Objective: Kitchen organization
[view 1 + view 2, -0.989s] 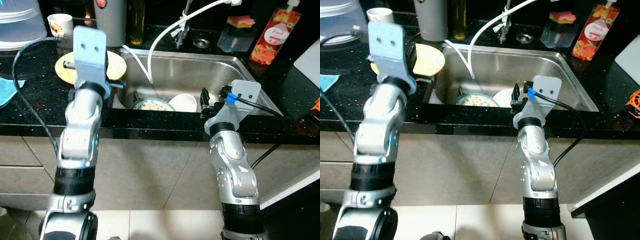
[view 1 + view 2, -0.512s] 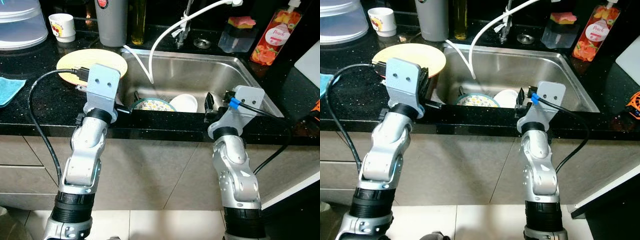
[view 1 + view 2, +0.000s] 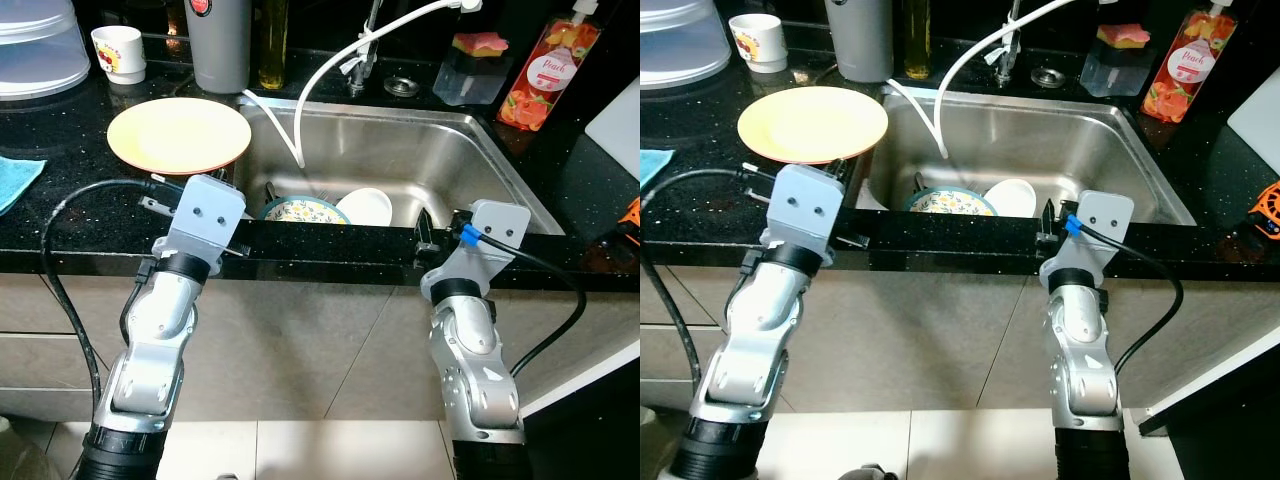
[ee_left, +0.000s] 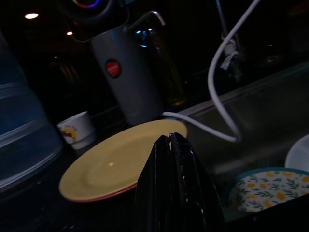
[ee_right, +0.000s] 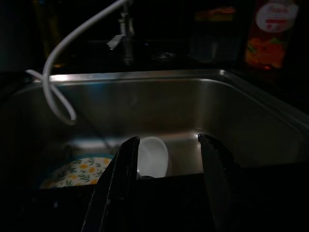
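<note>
Where the black speckled bench (image 3: 80, 215) runs across the head views, a steel sink (image 3: 400, 150) is let into it, with a white hose (image 3: 330, 70) looping down from the tap. Left of the sink, a yellow plate (image 3: 178, 134) lies flat on the bench, apart from both grippers. Down in the basin a patterned bowl with a teal rim (image 3: 304, 210) sits just beside a white bowl (image 3: 368, 206). Behind the yellow plate stand a grey canister (image 3: 222, 45) and a small white cup (image 3: 118, 52); a peach soap bottle (image 3: 545, 75) stands at the far right of the sink. At the bench's front edge, the left gripper (image 4: 173, 145) has its fingers pressed together and empty. The right gripper (image 5: 166, 150) hangs at the sink's front rim, fingers spread apart, empty.
</note>
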Available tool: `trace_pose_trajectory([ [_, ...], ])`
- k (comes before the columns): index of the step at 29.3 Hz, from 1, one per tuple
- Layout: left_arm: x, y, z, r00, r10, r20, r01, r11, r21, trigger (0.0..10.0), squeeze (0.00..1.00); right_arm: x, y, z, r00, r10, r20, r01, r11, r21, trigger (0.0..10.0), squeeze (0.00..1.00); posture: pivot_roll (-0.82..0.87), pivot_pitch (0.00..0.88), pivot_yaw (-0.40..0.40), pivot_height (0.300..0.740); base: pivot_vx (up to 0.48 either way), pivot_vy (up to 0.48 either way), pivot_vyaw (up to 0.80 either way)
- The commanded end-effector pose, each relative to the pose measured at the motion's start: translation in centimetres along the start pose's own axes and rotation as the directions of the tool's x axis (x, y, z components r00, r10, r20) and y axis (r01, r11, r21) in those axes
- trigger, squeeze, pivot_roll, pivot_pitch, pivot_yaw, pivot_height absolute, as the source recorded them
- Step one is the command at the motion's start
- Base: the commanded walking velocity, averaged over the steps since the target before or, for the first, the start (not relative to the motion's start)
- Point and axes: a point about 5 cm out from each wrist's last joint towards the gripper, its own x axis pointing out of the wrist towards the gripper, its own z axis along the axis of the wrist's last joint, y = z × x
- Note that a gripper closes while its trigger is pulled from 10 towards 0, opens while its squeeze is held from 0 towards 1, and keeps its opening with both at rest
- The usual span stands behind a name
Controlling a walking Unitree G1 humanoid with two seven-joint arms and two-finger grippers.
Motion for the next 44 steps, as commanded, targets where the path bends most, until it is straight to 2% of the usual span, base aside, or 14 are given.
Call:
trace_pose_trajectory([
  [1,-0.5,0.1,-0.1,1.000,-0.001,0.004,0.001,1.000,0.027,10.0,0.00,-0.4,-0.2,-0.3,1.000,-0.003,-0.003,0.003,1.000,-0.011,10.0,0.00,0.21,0.075,-0.085,0.740,0.000,0.000,0.00],
  [3,-0.7,0.0,-0.3,1.000,-0.011,0.003,0.011,1.000,0.023,10.0,0.00,-0.6,-0.3,-0.5,1.000,-0.002,-0.005,0.002,1.000,-0.016,10.0,0.00,0.21,0.073,-0.085,0.740,0.000,0.000,0.00],
  [5,-0.9,-0.3,-0.4,1.000,-0.026,-0.002,0.026,1.000,-0.015,10.0,0.00,-0.7,-0.3,-0.6,1.000,0.001,-0.003,-0.001,1.000,-0.021,10.0,0.00,0.21,0.070,-0.085,0.740,0.000,0.000,0.00],
  [7,-1.1,-0.2,-1.2,0.996,0.019,-0.093,-0.032,0.990,-0.140,10.0,0.00,-0.7,-0.3,-0.6,1.000,0.001,0.000,-0.001,1.000,-0.024,10.0,0.00,0.21,0.062,-0.083,0.740,0.000,0.000,0.00],
  [9,-1.1,-0.1,-1.4,0.992,0.032,-0.119,-0.052,0.984,-0.169,10.0,0.00,-0.6,-0.4,-0.6,1.000,0.001,0.002,-0.001,1.000,-0.027,10.0,0.00,0.21,0.060,-0.083,0.740,0.000,0.000,0.00],
  [18,-0.7,0.3,-0.7,0.997,0.026,-0.074,-0.037,0.989,-0.146,10.0,0.00,-0.5,-1.1,-0.5,1.000,-0.018,0.012,0.019,0.999,-0.046,10.0,0.00,0.22,0.037,-0.076,0.740,0.000,0.000,0.00],
  [22,-0.9,0.3,-0.9,0.995,0.016,-0.098,-0.032,0.987,-0.159,10.0,0.00,-0.3,-1.7,-0.4,0.999,-0.037,0.018,0.038,0.998,-0.055,10.0,0.00,0.21,0.032,-0.069,0.740,0.000,0.000,0.00],
  [31,-0.2,0.0,-0.6,0.994,0.017,-0.105,-0.036,0.984,-0.177,10.0,0.00,-0.2,-1.6,-0.6,0.999,-0.048,0.017,0.048,0.998,-0.048,10.0,0.00,0.22,0.014,-0.045,0.740,0.000,0.000,0.00],
  [44,-0.2,-0.2,-1.0,0.993,0.008,-0.120,-0.030,0.983,-0.183,10.0,0.00,-0.2,-1.5,-0.9,0.999,-0.045,0.017,0.046,0.998,-0.043,10.0,0.00,0.22,0.000,-0.042,0.740,0.000,0.000,0.00],
])
